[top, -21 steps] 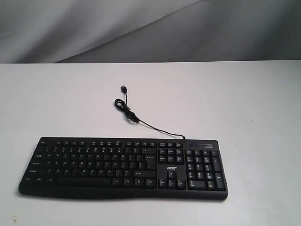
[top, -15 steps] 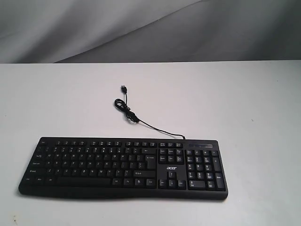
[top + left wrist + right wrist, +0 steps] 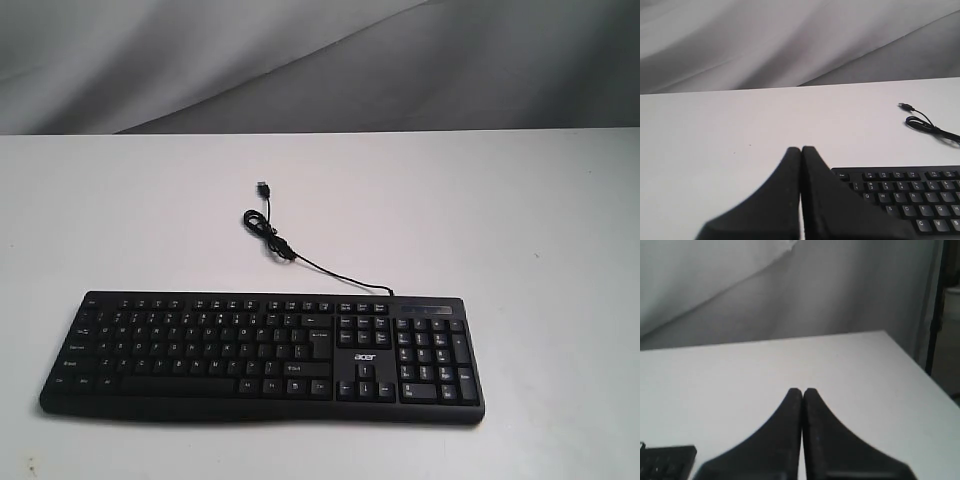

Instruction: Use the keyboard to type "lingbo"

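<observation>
White table (image 3: 520, 200) before grey drape (image 3: 200, 60) bears keyboard (image 3: 260, 355); both arms' jaws pressed together.

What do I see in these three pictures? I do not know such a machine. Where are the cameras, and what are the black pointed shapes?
This is a robot with two arms. One picture comes from a camera off the arms. It shows a white table with a black keyboard and its cable, whose plug lies free. No arm appears there. The other two pictures come from cameras on the wrists. The black pointed shapes are the left fingers and the right fingers. Each pair is pressed together and holds nothing. Neither pair touches the keyboard.
</observation>
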Controlling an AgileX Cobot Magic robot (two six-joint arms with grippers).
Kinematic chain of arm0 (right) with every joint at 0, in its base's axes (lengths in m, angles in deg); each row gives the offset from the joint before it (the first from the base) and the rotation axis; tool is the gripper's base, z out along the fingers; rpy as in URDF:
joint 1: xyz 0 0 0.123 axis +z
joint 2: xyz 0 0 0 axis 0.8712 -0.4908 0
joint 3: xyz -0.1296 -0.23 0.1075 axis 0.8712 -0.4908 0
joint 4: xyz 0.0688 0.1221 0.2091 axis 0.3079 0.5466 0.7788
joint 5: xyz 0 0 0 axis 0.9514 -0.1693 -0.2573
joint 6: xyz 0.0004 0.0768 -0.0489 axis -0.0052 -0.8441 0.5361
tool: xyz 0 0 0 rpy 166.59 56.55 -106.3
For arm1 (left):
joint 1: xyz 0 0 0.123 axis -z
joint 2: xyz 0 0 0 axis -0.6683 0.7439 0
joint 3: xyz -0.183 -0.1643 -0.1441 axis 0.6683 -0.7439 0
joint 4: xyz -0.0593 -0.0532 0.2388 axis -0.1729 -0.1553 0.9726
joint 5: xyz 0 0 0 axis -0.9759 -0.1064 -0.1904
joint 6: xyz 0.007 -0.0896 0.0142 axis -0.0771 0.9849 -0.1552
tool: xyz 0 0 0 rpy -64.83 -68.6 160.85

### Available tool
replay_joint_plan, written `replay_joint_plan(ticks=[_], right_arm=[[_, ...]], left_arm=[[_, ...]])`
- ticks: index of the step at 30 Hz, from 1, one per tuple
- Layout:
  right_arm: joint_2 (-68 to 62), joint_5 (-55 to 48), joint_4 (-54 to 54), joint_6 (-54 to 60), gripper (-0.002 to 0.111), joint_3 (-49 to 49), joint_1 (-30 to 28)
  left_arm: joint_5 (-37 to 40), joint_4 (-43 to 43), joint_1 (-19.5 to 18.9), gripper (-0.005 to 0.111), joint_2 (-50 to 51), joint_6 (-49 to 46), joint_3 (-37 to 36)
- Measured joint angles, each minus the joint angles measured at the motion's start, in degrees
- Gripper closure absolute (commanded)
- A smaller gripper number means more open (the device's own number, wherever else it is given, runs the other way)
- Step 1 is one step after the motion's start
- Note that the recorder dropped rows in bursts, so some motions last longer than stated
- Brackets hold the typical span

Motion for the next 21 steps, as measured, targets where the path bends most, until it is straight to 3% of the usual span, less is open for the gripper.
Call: replay_joint_plan(ticks=[8,16,21], right_arm=[[0.00,2.81,0.17,0.18,0.108,0.00,0.00],[0.00,26.89,16.33,-2.28,0.108,0.39,0.00],[-2.14,19.64,16.71,-2.52,0.108,8.47,0.60]], left_arm=[[0.00,0.00,0.00,0.106,0.00,0.00,0.00],[0.00,0.00,0.00,0.106,0.00,0.00,0.00],[0.00,0.00,0.00,0.106,0.00,0.00,0.00]])
